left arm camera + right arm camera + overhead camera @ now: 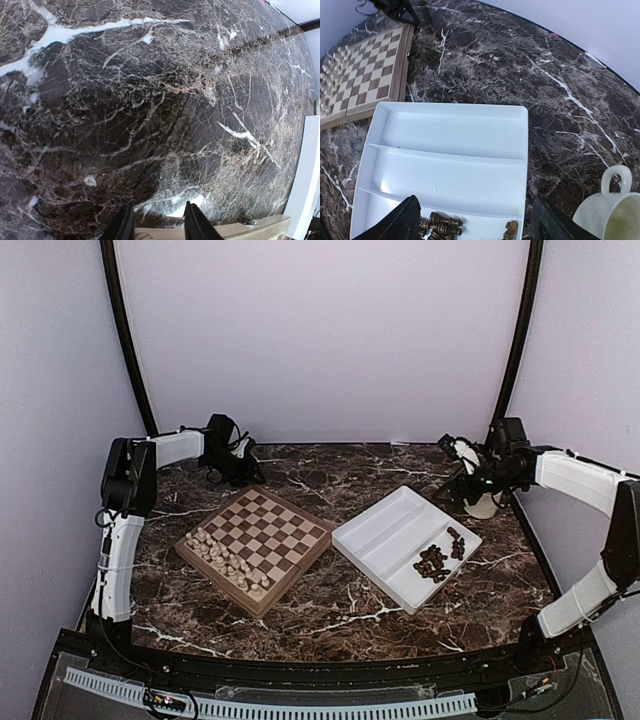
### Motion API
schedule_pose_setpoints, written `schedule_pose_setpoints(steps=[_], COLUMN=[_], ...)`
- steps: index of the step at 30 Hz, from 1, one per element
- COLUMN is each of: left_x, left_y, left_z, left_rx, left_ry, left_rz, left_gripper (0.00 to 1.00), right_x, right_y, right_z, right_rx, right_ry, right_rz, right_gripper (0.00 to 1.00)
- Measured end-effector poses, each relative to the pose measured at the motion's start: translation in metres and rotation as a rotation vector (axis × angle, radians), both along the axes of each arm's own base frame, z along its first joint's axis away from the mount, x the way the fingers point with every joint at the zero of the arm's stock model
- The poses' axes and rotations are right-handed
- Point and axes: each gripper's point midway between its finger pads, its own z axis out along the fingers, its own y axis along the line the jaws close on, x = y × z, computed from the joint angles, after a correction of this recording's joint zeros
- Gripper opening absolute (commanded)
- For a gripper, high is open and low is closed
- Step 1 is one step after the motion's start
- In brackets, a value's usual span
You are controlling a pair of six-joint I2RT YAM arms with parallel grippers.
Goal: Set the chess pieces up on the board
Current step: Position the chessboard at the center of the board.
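The chessboard [268,530] lies left of centre on the marble table. Cream pieces [225,558] stand in rows along its near-left side, and they also show in the right wrist view [331,67]. Dark brown pieces [437,558] lie in a heap in the right compartment of a white tray [385,540]; in the right wrist view [440,225] they lie between my fingers. My left gripper [238,464] is open and empty over bare table behind the board [158,205]. My right gripper [462,472] is open wide and empty above the tray's far end [475,202].
A cream mug [485,502] stands right behind the tray, beside my right gripper, and shows in the right wrist view [615,212]. The tray's other two compartments [450,135] hold nothing. The board's frame [235,232] and the tray's edge [307,175] show in the left wrist view.
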Motion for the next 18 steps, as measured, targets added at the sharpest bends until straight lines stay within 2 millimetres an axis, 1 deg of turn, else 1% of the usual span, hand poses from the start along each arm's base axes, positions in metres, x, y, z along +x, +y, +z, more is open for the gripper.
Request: schedule_pose_setpoints(steps=[3, 5, 7, 10, 11, 13, 14, 16, 18], left_x=[-0.002, -0.002, -0.004, -0.006, -0.007, -0.007, -0.007, -0.007, -0.008], left_y=[0.0, 0.0, 0.001, 0.002, 0.002, 0.003, 0.003, 0.003, 0.003], left_z=[0.0, 0.0, -0.001, 0.0, -0.001, 0.0, -0.001, 0.0, -0.001], left_rx=[0.007, 0.01, 0.012, 0.017, 0.02, 0.022, 0.023, 0.025, 0.027], left_ry=[-0.004, -0.004, -0.002, 0.0, 0.002, 0.001, 0.001, -0.001, -0.002], left_rz=[-0.012, -0.016, -0.018, -0.018, -0.017, -0.018, -0.019, -0.021, -0.024], left_gripper=[0.37, 0.38, 0.38, 0.38, 0.38, 0.38, 0.38, 0.39, 0.39], right_x=[-0.004, -0.002, 0.004, 0.021, 0.028, 0.044, 0.05, 0.064, 0.073], right_y=[0.022, 0.036, 0.051, 0.069, 0.072, 0.08, 0.08, 0.077, 0.071], right_z=[-0.022, -0.034, -0.044, -0.061, -0.066, -0.083, -0.091, -0.11, -0.124], right_rx=[-0.105, -0.153, -0.181, -0.21, -0.217, -0.235, -0.246, -0.277, -0.299], right_ry=[0.016, 0.031, 0.046, 0.078, 0.089, 0.124, 0.137, 0.172, 0.201], right_rz=[0.101, 0.155, 0.191, 0.211, 0.21, 0.192, 0.179, 0.131, 0.087], right_gripper=[0.55, 0.44, 0.32, 0.21, 0.19, 0.18, 0.18, 0.16, 0.16])
